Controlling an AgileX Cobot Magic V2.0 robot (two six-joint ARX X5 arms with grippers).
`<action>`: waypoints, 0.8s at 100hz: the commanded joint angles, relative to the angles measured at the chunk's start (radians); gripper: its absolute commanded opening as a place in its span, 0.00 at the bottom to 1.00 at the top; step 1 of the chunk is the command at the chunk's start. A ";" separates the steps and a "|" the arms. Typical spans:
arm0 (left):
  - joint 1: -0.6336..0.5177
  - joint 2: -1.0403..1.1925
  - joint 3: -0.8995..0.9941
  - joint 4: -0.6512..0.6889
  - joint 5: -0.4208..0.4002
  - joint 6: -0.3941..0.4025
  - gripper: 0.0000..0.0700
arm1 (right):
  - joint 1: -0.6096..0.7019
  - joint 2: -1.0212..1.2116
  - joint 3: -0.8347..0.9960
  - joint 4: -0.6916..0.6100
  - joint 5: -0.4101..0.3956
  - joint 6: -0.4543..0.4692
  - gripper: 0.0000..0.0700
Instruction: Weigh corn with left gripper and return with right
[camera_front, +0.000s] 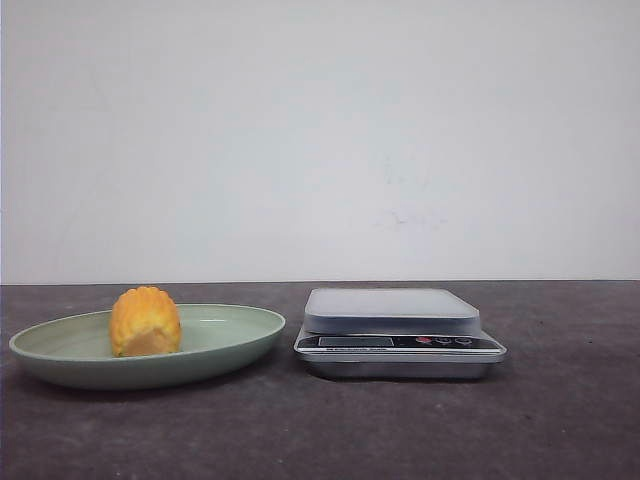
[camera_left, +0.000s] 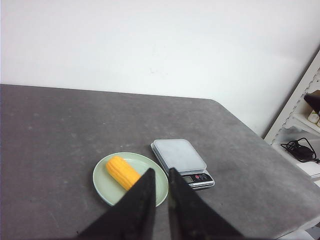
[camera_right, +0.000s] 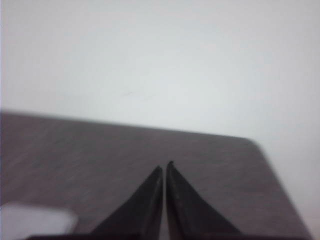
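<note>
Right end effector (camera_right: 164, 167) blurred, seemingly closed; scale (camera_right: 35, 220) cut off.

Dark grey desk (camera_front: 560, 420) with a matte, faintly mottled top, reaching back to a plain white wall. Rounded far corner visible from the left wrist view. Two items directly on the surface. Toward the left, a shallow pale green plate (camera_front: 235, 335), oval in outline from the front, flat on the desktop (a piece of corn (camera_front: 145, 321) inside it, not touching the desk itself). Just beside the plate, to its right, a silver kitchen scale (camera_front: 398, 331) with a flat grey weighing platform and a dark front panel holding a small display and buttons. Narrow strip of bare desk between plate and scale.
</note>
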 joint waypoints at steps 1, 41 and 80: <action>-0.005 -0.003 0.019 -0.045 -0.002 0.007 0.00 | -0.086 -0.044 -0.150 0.138 -0.002 0.005 0.01; -0.005 -0.003 0.030 -0.045 -0.002 0.007 0.00 | -0.203 -0.355 -0.703 0.321 -0.106 0.183 0.01; -0.005 -0.003 0.030 -0.044 -0.002 0.007 0.00 | -0.202 -0.462 -0.726 0.146 -0.146 0.166 0.01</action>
